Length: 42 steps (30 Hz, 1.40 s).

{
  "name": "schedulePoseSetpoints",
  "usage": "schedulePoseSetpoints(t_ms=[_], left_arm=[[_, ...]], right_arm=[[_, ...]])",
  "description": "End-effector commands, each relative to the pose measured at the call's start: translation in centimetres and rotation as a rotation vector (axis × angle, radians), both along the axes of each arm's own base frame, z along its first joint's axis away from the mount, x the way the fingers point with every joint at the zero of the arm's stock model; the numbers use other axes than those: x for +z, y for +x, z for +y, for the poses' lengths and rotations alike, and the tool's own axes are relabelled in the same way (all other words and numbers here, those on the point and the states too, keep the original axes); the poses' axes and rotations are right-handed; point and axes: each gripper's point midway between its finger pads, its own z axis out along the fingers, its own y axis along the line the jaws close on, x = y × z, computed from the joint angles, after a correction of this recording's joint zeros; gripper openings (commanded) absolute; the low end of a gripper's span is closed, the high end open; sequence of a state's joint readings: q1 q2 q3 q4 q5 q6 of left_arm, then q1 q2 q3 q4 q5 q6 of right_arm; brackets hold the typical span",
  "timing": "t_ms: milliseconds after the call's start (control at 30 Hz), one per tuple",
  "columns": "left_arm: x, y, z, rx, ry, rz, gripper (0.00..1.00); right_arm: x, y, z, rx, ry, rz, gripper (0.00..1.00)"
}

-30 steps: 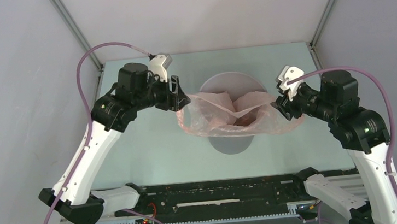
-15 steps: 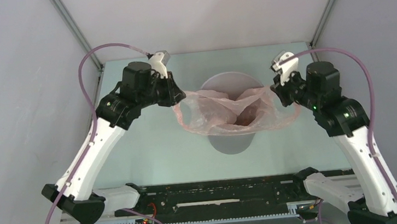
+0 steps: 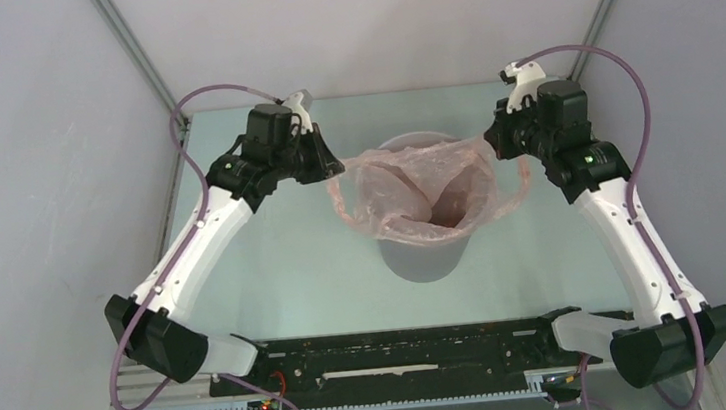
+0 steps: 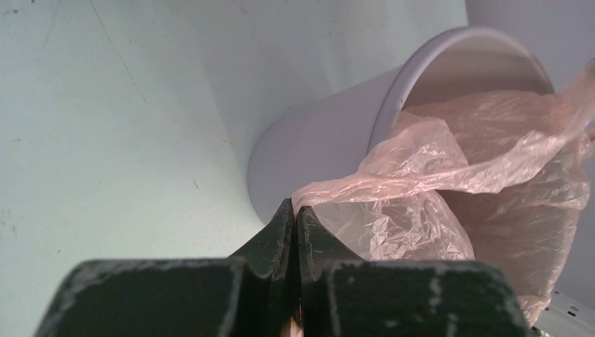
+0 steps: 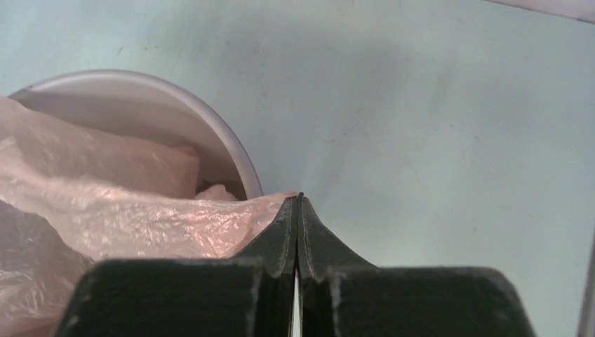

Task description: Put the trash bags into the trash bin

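- The bag (image 3: pixel 416 188), thin, wrinkled, translucent pink film, is stretched left to right with its opening facing up.
- Its middle sags into the bin (image 3: pixel 427 261), a smooth, round, upright grey plastic tub, and some film laps over the near rim.
- The left gripper (image 3: pixel 328 165) is pinched tight on the bag's left edge.
- The right gripper (image 3: pixel 490 145) is pinched tight on the bag's right edge.
- The bin stands on a pale green table (image 3: pixel 274 264).
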State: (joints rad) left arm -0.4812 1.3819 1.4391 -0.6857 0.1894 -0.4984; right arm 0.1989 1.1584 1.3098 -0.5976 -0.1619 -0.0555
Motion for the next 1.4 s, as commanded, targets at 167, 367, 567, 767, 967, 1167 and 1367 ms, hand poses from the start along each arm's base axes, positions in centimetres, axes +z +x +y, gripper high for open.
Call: schedulePoseSetpoints(t_ms=[167, 367, 567, 767, 967, 1167, 1367], left_arm=[[-1.8, 2.4, -1.2, -0.009, -0.106, 0.097, 0.09], [-3.7, 3.2, -2.2, -0.042, -0.113, 0.159, 0.10], [-7.7, 2.6, -1.7, -0.046, -0.070, 0.261, 0.08], [-10.2, 0.2, -1.7, -0.063, -0.090, 0.365, 0.09], [-11.8, -0.8, -0.7, -0.021, -0.073, 0.378, 0.08], [-12.3, -2.6, 0.4, -0.021, -0.098, 0.379, 0.35], [-9.1, -4.0, 0.4, -0.020, -0.179, 0.333, 0.71]], right_arm=[[0.7, 4.4, 0.7, -0.067, 0.190, 0.022, 0.00], [-1.1, 6.4, 1.1, -0.072, 0.270, 0.092, 0.00], [-6.4, 5.8, 0.9, -0.107, 0.250, 0.271, 0.00], [-9.3, 3.4, 1.6, -0.128, 0.278, 0.397, 0.00], [-10.7, 2.1, 0.6, -0.169, 0.238, 0.414, 0.15], [-9.6, 0.2, -1.7, -0.254, 0.263, 0.388, 0.62], [-5.9, -3.3, -3.0, -0.334, 0.323, 0.390, 0.78]])
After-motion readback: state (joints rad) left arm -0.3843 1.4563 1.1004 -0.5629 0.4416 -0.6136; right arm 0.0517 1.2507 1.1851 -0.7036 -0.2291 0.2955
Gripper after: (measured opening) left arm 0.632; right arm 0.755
